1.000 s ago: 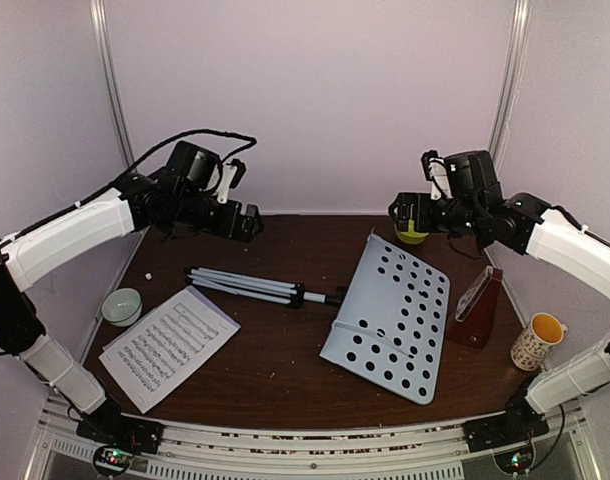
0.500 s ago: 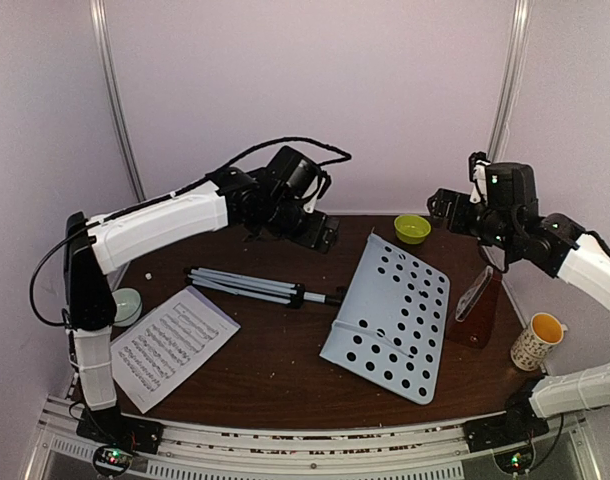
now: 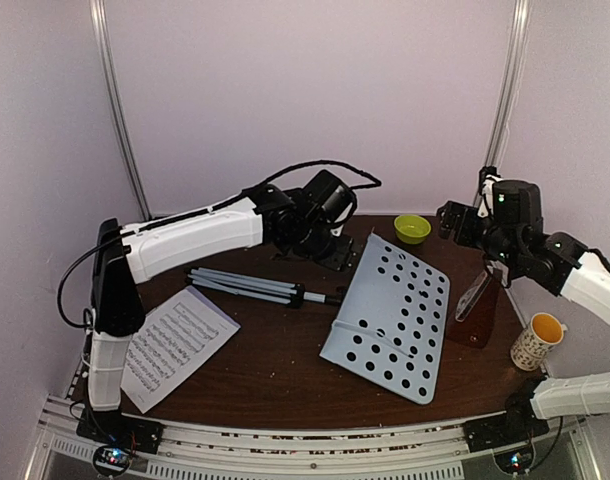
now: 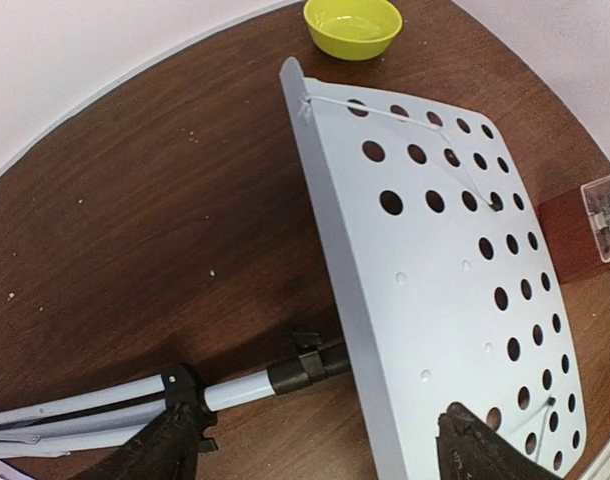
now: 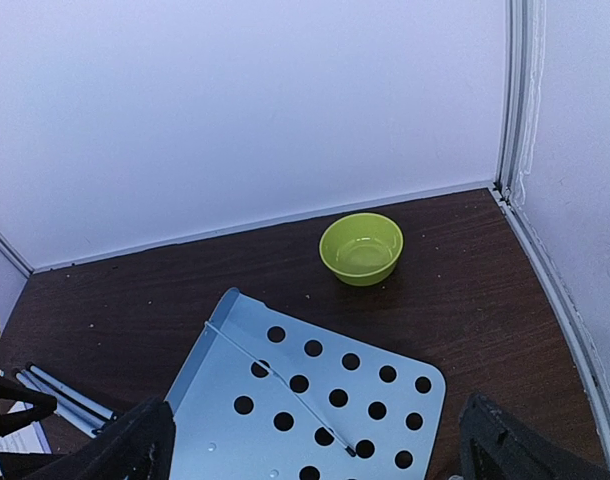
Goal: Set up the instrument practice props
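Music-stand desk (image 3: 390,315) is flat on the bench (image 3: 275,380), right of centre, lip edge toward the left, and not upright. Its silver tripod (image 3: 247,285) lies folded to the left, and the black end of the tube meets the desk's left edge. Sheet music (image 3: 175,340) sits near-left on the bench; I can't tell if it's one page or two stacked. The metronome (image 3: 477,310) stands just beside the desk's right edge, clear cover on. The yellow-green bowl (image 3: 412,228) is at the back and the mug (image 3: 538,340) is far right. My left arm (image 3: 195,230) reaches across to the centre-back, with the left jaws over the desk's far-left corner. My right arm (image 3: 595,280) holds the right jaws up behind the metronome, right of the bowl. I can't read the gap of either from this view.

Left wrist: both fingers (image 4: 155,450) show at the bottom edge. The left jaws are wide apart with nothing between them, hanging clear above the bench. Below them are the desk (image 4: 445,260) and the tripod tube (image 4: 255,380) entering its edge. The bowl (image 4: 352,25) is at the top and the metronome (image 4: 575,245) is at the right edge.

Right wrist: the fingers (image 5: 135,445) sit in the bottom corners. The right jaws are wide apart, empty, and well above the bench. The bowl (image 5: 362,248) is ahead, the desk's far corner (image 5: 305,400) is below, and the tripod legs (image 5: 65,395) are at far left.
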Controlling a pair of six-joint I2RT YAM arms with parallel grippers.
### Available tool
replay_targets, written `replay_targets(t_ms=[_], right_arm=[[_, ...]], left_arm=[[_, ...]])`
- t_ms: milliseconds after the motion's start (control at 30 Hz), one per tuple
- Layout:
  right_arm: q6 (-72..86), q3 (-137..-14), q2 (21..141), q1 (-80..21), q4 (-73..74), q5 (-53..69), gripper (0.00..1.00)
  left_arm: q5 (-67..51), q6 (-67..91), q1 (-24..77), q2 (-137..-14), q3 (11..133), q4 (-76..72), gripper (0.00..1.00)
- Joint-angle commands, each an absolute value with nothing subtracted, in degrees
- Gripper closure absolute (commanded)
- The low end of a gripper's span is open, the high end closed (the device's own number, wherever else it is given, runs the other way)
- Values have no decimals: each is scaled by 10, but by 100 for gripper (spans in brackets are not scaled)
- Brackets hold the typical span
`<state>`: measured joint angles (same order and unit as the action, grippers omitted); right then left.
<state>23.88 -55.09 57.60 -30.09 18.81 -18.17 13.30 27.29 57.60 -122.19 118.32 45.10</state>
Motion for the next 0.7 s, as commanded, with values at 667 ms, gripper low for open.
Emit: replay_targets(t_ms=[667], right_arm=[[261,-488,547,-280,150,-197,0]], left_arm=[[198,355,603,-1333,1307,513,38]])
